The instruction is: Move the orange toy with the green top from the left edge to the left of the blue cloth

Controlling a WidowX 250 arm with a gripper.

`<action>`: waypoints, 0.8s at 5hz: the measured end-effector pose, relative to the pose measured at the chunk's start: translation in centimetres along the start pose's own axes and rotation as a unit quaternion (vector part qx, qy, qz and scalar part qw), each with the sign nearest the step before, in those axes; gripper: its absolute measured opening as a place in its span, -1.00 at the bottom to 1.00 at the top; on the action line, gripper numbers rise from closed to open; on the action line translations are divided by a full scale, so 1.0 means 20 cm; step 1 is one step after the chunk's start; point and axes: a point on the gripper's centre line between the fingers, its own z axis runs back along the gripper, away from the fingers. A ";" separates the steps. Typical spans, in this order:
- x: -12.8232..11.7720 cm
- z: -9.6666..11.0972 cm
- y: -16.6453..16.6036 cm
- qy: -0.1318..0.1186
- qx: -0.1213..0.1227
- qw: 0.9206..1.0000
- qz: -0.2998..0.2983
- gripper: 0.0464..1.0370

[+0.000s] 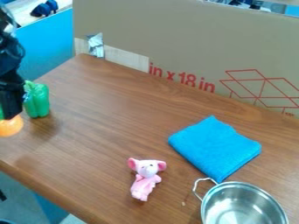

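One orange rounded object [10, 126] is in view; one green toy pepper [37, 101], one pink plush toy [146, 177], one folded blue cloth [213, 148] and one metal pot [243, 204] lie on a brown wood-grain table [108, 144], with a cardboard panel [175, 35] behind it and blue partitions [50, 50] at the left. The orange object, smooth and partly cut off, is at the left edge directly below the black gripper [10, 115], just beside the pepper; whether the claw is clenched or released, I cannot tell.

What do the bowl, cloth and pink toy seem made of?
The bowl looks like shiny metal, perhaps stainless steel, from its bright reflections. The blue cloth seems a matte, fuzzy textile, judging by its soft folded edges. The pink toy shows no gloss, suggesting plush, though soft plastic is possible.
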 end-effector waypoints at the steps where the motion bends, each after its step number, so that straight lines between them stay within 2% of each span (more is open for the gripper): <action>1: 0.11 0.05 -0.24 -0.012 -0.007 0.994 -0.107 0.18; 2: 0.25 0.12 -0.35 -0.057 0.002 0.987 -0.148 0.18; 3: 0.39 0.10 -0.45 -0.080 0.006 0.979 -0.187 0.18; 4: 0.49 0.07 -0.51 -0.081 0.007 0.973 -0.214 0.18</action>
